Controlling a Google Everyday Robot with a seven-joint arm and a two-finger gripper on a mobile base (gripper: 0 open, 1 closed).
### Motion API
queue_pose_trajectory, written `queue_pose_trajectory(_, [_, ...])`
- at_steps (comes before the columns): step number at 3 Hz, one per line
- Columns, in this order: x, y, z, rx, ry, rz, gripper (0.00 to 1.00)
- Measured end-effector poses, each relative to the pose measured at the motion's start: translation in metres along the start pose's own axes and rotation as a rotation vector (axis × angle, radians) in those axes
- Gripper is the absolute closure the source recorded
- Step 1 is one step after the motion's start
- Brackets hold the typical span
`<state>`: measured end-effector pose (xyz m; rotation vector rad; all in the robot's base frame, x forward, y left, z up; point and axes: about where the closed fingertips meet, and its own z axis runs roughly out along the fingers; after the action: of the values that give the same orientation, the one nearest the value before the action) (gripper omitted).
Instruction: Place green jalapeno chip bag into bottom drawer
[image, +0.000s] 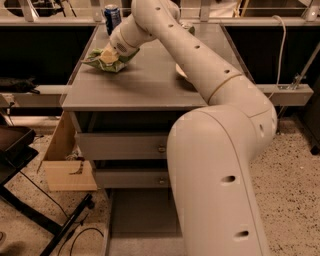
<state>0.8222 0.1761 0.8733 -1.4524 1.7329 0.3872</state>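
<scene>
End effector (111, 54): down at the counter's 10 o'clock corner, at the green jalapeno chip bag. Its tip is sunk among the foil folds, so I cannot tell whether it is wide, narrow or gripping the bag.

Green jalapeno chip bag (96, 59): crumpled and shiny with a pale patch, near the counter's left edge. Green foil spreads out toward 9 o'clock and 4 o'clock from under the end effector.

Counter (150, 85): grey flat top, seen from its front side.

Arm (200, 55): cream, with small dark holes. It rises from the bulky body at 5 o'clock, crosses the counter diagonally, then bends down toward 10 o'clock.

Blue can (113, 17): upright at the counter's far edge, about 11 o'clock, just beyond the bag and apart from it.

Bottom drawer (145, 215): pulled out at 6 o'clock below the counter, a shallow grey tray with its floor showing. Its right part is hidden by the robot's body.

Upper drawers (120, 146): two grey fronts, both pushed in, stacked above the bottom drawer.

Cardboard box (70, 172): brown, against the counter's left side at about 8 o'clock, resting on the speckled floor (295, 200).
</scene>
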Motion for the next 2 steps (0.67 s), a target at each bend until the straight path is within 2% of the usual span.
queue_pose_trajectory(1, [-0.003,0.024,-0.085,-0.003,0.121,-0.077,1.00])
queue_pose_trajectory(2, [-0.007,0.060,-0.156,-0.021,0.189,-0.129,1.00])
